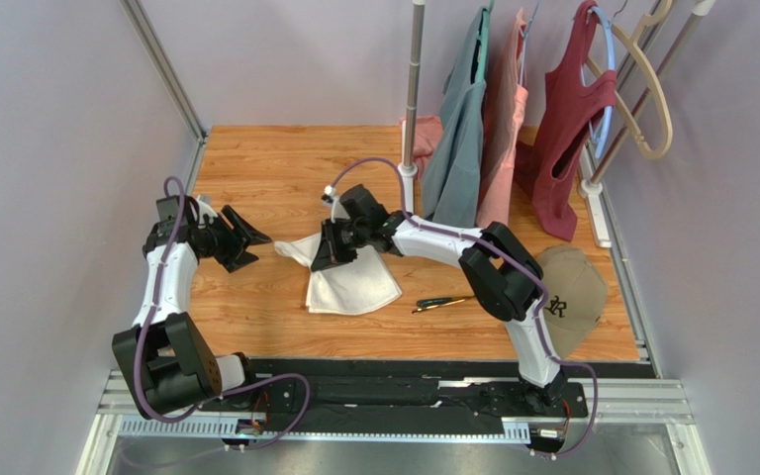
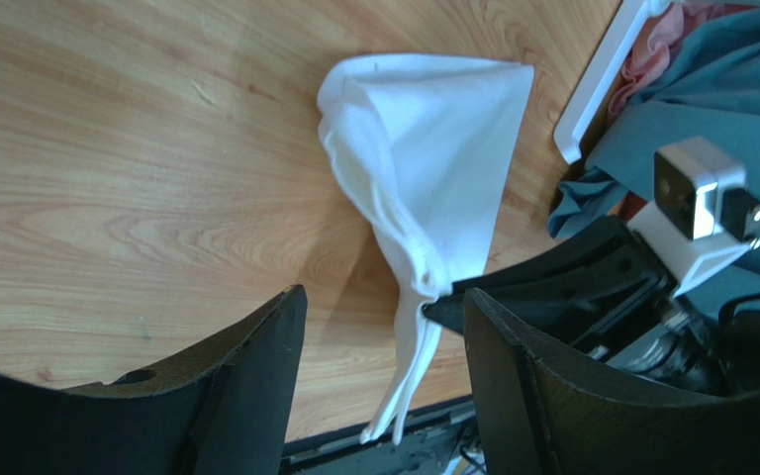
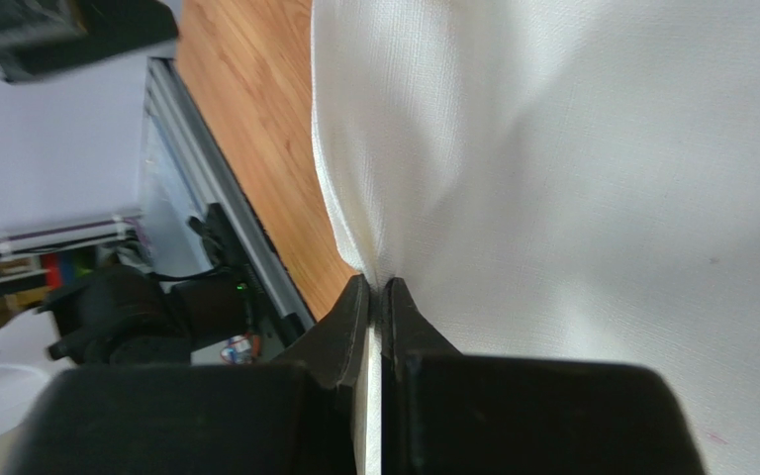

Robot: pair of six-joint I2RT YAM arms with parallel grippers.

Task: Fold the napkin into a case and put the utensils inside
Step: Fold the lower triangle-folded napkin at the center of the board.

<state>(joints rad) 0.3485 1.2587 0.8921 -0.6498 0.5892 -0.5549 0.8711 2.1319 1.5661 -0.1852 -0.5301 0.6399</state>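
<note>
I saw one napkin (image 1: 354, 287), right gripper (image 3: 376, 297) pinched on it, left gripper (image 1: 251, 247) spread wide, utensils (image 1: 443, 302) too small to count

Left gripper (image 2: 384, 307) has its jaws spread wide, apparently hovering; right gripper (image 3: 376, 292) is pinched tight.

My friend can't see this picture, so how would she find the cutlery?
Start at the wooden tabletop. Look between the white napkin and the tan cap. The cutlery lies there: thin, dark-handled and glinting gold, while both neighbours are soft cloth.
</note>
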